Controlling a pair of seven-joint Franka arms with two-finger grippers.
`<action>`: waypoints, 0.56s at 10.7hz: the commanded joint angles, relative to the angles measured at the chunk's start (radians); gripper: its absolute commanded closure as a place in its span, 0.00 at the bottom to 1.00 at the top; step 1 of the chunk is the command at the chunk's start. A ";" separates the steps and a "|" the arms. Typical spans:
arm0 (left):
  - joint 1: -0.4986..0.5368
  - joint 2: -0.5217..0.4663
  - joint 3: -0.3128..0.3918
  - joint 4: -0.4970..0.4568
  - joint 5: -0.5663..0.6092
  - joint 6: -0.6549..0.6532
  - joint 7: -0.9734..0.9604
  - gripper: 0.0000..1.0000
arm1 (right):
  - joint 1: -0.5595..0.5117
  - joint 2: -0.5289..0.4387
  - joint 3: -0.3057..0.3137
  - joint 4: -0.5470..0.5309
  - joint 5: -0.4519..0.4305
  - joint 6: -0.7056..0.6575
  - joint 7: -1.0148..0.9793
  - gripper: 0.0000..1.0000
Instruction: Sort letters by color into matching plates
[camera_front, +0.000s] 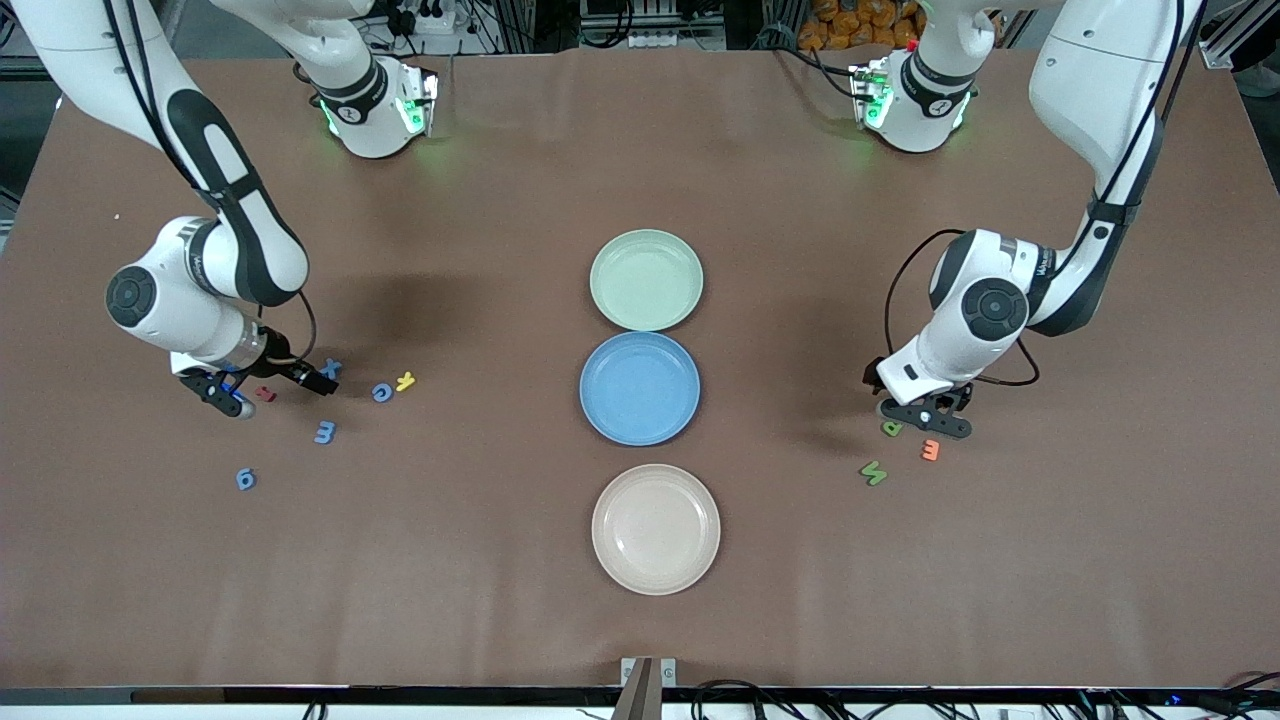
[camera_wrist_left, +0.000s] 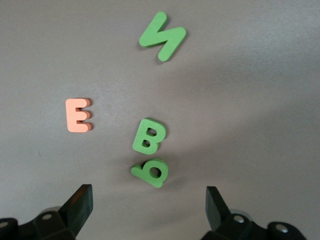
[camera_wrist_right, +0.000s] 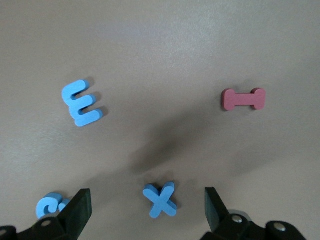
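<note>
Left gripper gapes empty over the green P; right gripper likewise over the blue X. Pieces look light and thin; you should pinch their edges.

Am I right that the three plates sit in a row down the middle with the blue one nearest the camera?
Not quite. In the front view the plates do sit in a row, but the cream-beige plate is nearest the camera; the blue plate is in the middle, and the pale green plate is farthest.
</note>
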 joint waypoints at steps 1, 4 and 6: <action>-0.002 -0.008 -0.016 -0.023 0.039 0.026 0.014 0.01 | -0.005 -0.003 0.003 -0.032 0.013 0.027 0.010 0.00; 0.016 0.008 -0.019 -0.030 0.039 0.072 0.115 0.01 | -0.003 0.005 0.005 -0.067 0.009 0.071 0.008 0.11; 0.018 0.015 -0.019 -0.031 0.039 0.083 0.141 0.01 | 0.000 0.008 0.005 -0.075 0.009 0.080 0.008 0.22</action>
